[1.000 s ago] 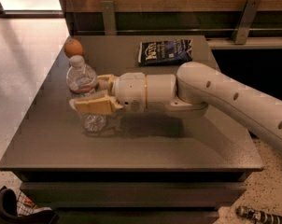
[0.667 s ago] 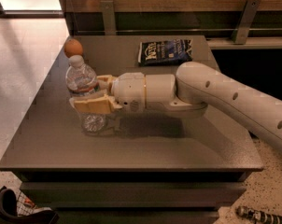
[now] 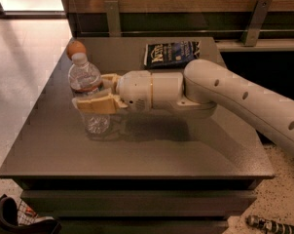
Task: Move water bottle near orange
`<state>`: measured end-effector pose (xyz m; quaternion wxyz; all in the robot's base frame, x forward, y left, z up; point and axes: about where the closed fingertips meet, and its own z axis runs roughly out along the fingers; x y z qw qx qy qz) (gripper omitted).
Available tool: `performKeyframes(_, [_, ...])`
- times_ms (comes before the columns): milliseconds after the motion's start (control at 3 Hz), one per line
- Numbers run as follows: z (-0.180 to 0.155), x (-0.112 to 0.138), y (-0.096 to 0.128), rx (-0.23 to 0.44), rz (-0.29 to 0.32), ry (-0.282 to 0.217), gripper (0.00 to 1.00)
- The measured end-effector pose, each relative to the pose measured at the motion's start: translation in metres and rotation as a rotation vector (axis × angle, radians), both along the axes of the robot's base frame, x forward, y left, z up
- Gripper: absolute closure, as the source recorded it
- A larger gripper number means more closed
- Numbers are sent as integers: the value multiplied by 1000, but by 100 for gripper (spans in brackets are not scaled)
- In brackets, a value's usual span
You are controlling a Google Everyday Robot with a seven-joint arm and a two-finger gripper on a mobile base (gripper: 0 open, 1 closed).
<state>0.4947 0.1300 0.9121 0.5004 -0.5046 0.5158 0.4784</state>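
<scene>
1. The water bottle (image 3: 83,76) is upright near the table's (image 3: 186,150) left edge, with bare room to its right and front.
2. The gripper (image 3: 90,91) clasps its middle.
3. It is clear and ribbed with a white cap; the orange (image 3: 76,48) sits just behind.

- Arm (image 3: 244,101): white, perforated shell. Comes in from right of water bottle (image 3: 82,77), on camera side, and reaches left toward it.
- Wrist (image 3: 152,89): thick white cylinder, lying roughly level, just right of water bottle.
- Gripper (image 3: 92,90): at mid-height of water bottle, around label band.
- Jaws: tan, pointing left. One lies across near side of water bottle, other against far side. Both touching, clamped on it.
</scene>
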Motion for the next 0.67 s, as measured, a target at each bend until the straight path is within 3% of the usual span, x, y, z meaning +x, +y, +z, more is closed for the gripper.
performKeyframes(333, [22, 41, -12, 16, -47, 18, 100])
performKeyframes(667, [49, 88, -16, 24, -94, 4, 100])
